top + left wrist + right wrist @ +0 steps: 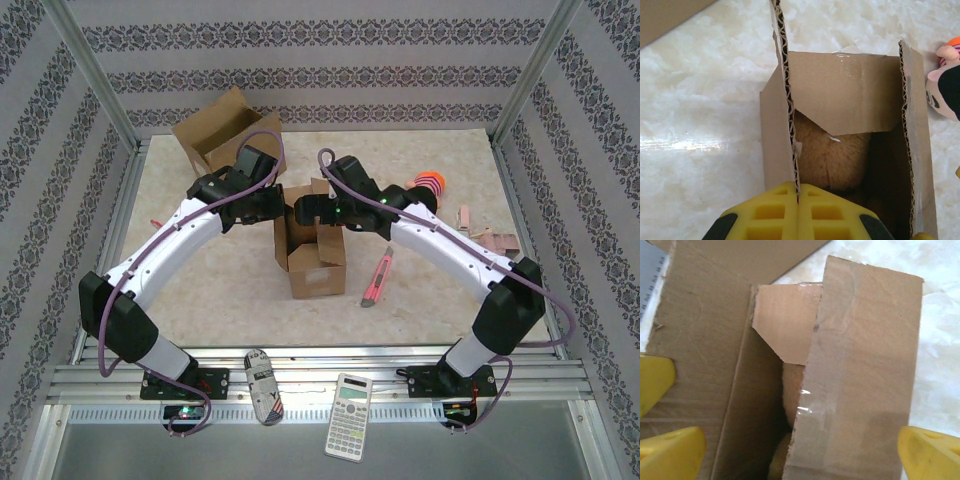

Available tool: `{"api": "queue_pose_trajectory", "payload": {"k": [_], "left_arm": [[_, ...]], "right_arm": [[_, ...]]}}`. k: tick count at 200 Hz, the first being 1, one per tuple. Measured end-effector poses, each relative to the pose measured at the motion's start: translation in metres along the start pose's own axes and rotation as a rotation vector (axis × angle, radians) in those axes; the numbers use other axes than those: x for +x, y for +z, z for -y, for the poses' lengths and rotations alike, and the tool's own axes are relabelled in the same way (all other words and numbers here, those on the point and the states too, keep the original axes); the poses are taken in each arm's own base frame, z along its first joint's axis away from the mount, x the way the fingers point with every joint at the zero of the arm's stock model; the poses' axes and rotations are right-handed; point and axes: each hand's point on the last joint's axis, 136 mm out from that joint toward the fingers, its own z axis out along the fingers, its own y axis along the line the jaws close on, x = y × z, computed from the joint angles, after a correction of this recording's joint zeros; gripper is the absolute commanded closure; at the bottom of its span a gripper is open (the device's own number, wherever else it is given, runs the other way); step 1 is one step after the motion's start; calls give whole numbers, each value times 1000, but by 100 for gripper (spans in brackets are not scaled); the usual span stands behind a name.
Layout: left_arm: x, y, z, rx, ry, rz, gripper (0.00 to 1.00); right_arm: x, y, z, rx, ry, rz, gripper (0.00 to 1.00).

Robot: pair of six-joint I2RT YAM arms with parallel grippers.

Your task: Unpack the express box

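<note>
Your left gripper (798, 216) pinches the left flap (786, 100) of the express box (315, 262) in the middle of the table (200, 290), and your right gripper (799, 452) gapes wide over the other flap (860, 365), so pull slowly and don't rip it.

The whole table (200, 290) is covered from a distance by the top external camera, which is set high behind its near edge and tilted down toward the far wall (320, 70). The open box (312, 255) at the middle of the table is shared by all three views. It is looked into from close above by the left wrist camera, along the edge of an upright flap (786, 100). By the right wrist camera a taped flap (860, 375) is faced downward at very close range.
</note>
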Motion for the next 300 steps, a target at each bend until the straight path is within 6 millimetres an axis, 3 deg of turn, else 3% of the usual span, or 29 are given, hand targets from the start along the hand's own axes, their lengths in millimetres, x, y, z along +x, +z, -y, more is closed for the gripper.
{"api": "queue_pose_trajectory", "payload": {"k": [53, 103, 209, 300], "left_arm": [[0, 0, 1, 8, -1, 0, 100], [-1, 0, 2, 21, -7, -2, 100], [-2, -1, -5, 18, -22, -2, 100], [3, -2, -3, 45, -21, -17, 100]], "right_arm": [[19, 21, 24, 256, -50, -109, 2], [35, 15, 54, 420, -65, -163, 3], [27, -2, 68, 528, -79, -150, 28], [22, -7, 61, 455, -63, -133, 78]]}}
